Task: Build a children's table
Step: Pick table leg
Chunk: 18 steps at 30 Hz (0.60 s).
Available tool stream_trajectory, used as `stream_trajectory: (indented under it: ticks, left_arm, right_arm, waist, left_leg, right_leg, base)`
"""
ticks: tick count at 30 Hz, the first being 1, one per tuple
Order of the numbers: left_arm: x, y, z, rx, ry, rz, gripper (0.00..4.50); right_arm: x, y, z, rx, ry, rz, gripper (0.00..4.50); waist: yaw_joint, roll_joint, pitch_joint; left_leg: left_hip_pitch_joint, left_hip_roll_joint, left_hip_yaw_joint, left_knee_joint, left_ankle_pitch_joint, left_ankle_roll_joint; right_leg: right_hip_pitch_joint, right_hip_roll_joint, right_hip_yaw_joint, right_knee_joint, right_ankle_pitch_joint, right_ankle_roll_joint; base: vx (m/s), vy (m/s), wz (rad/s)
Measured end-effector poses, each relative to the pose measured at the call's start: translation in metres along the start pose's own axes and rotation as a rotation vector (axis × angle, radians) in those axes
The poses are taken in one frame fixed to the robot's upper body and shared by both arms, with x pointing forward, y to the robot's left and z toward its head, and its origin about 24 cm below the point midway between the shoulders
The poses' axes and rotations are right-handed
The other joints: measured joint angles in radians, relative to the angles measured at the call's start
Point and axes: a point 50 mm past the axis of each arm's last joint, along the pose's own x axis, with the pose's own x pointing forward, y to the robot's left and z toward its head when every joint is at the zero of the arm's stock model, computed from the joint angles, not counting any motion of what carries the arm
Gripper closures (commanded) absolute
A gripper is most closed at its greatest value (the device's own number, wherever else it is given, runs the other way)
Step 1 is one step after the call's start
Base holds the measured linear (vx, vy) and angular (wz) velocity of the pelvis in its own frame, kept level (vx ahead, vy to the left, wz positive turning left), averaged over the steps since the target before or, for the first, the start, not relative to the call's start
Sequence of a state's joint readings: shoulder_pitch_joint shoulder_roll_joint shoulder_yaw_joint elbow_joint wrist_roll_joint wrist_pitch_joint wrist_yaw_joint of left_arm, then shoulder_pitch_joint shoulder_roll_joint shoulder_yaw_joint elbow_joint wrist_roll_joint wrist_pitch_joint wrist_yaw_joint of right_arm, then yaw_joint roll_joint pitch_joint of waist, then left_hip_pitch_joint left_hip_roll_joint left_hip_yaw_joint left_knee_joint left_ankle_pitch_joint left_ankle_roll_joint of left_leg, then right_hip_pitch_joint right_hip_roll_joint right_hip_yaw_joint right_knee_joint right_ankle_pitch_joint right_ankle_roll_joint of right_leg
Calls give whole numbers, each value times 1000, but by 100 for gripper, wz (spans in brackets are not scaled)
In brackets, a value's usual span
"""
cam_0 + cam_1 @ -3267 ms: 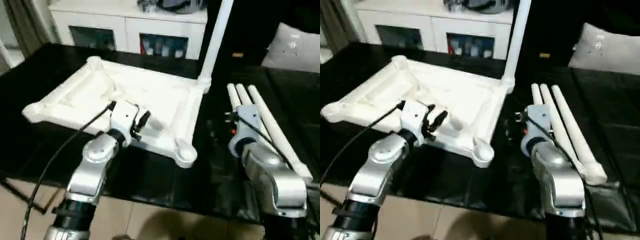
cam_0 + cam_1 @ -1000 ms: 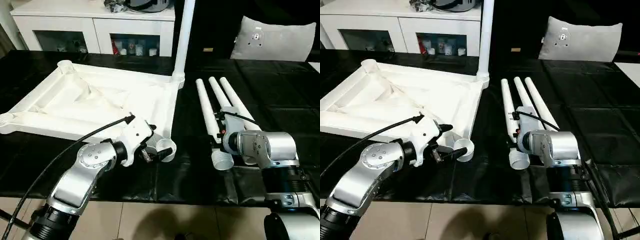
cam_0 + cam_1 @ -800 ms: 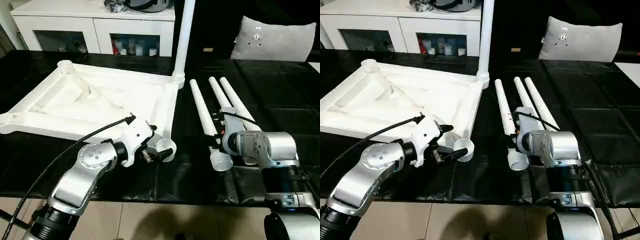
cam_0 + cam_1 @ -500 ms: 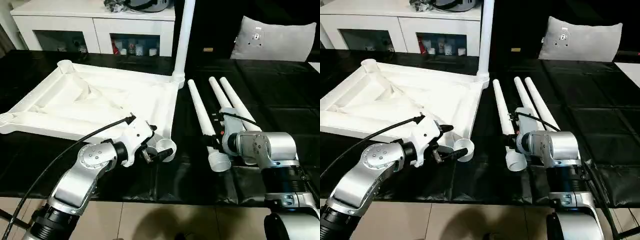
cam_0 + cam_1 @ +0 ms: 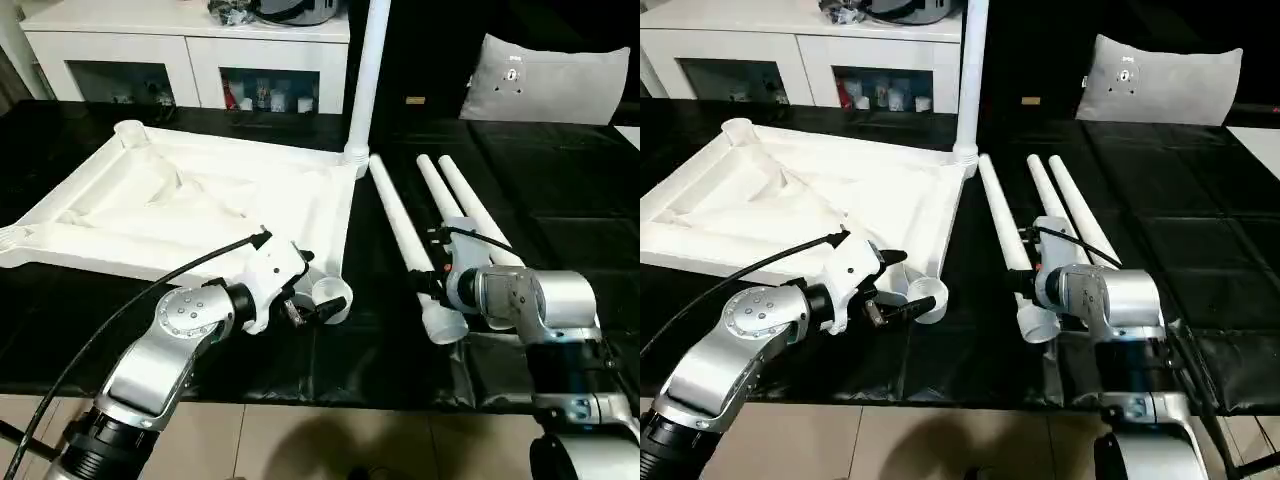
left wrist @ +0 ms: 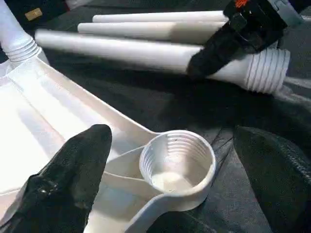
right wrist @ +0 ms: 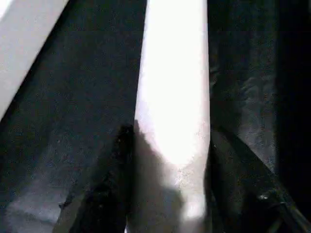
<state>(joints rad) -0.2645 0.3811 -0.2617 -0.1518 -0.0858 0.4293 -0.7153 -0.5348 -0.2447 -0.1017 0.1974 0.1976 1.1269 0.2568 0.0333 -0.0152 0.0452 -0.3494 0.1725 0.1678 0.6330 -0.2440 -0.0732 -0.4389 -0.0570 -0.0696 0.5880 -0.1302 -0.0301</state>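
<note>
The white tabletop [image 5: 190, 200] lies underside up on the left of the black table. One white leg [image 5: 365, 70] stands upright in its far right corner socket. My left gripper [image 5: 305, 308] is open, with a finger [image 6: 73, 179] on each side of the empty near corner socket [image 6: 177, 162] and not touching it. Three more legs lie to the right. My right gripper [image 5: 432, 285] is shut on the leftmost leg [image 5: 395, 215] near its wide threaded end; the leg [image 7: 175, 97] shows between the black fingers [image 7: 104, 204]. The other two legs [image 5: 460, 205] rest side by side.
A white cabinet with glass doors [image 5: 190, 60] stands behind the black-covered work table [image 5: 570, 210]. A grey cushion [image 5: 545, 80] lies at the far right. The table's front edge [image 5: 330, 385] runs just under my forearms, with tiled floor below.
The leg in my right gripper has swung so that its narrow end is nearer the tabletop's far right corner, away from the other two legs. My left gripper has moved to the near socket.
</note>
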Motion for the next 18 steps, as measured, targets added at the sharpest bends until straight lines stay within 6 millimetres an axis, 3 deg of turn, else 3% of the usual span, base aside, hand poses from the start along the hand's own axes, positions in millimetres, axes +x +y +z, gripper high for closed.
stream_trajectory:
  ticks: [2,6,10,14,18]
  left_arm:
    - [0,0,0,0,-2,1,0]
    - [2,0,3,3,-23,10,0]
    - [3,3,10,-6,-63,38,0]
    - [10,15,34,-96,-227,88,0]
    - [15,32,74,-197,-424,126,0]
  right_arm:
    - [-4,-3,4,-15,-82,-8,260]
    - [-21,-1,31,-60,-306,-22,261]
    - [-34,0,50,-2,-467,3,261]
    - [-44,12,59,109,-601,210,262]
    - [-64,38,66,104,-741,517,262]
  waist:
    - [1,0,0]
    - [0,2,1]
    - [1,2,1]
    - [2,5,3]
    - [8,8,3]
  left_leg:
    - [-1,0,0,0,0,0]
    - [0,0,0,-2,0,0]
    - [0,0,0,-3,0,0]
    - [-1,0,0,-2,0,0]
    - [0,0,0,-3,0,1]
  right_leg:
    - [0,0,0,0,0,0]
    - [-1,0,0,0,0,0]
    - [-1,0,0,0,0,0]
    - [-1,0,-1,-2,0,0]
    - [0,0,-1,-2,0,0]
  base:
    - [0,0,0]
    - [0,0,0]
    - [0,0,0]
    - [0,0,0]
    - [0,0,0]
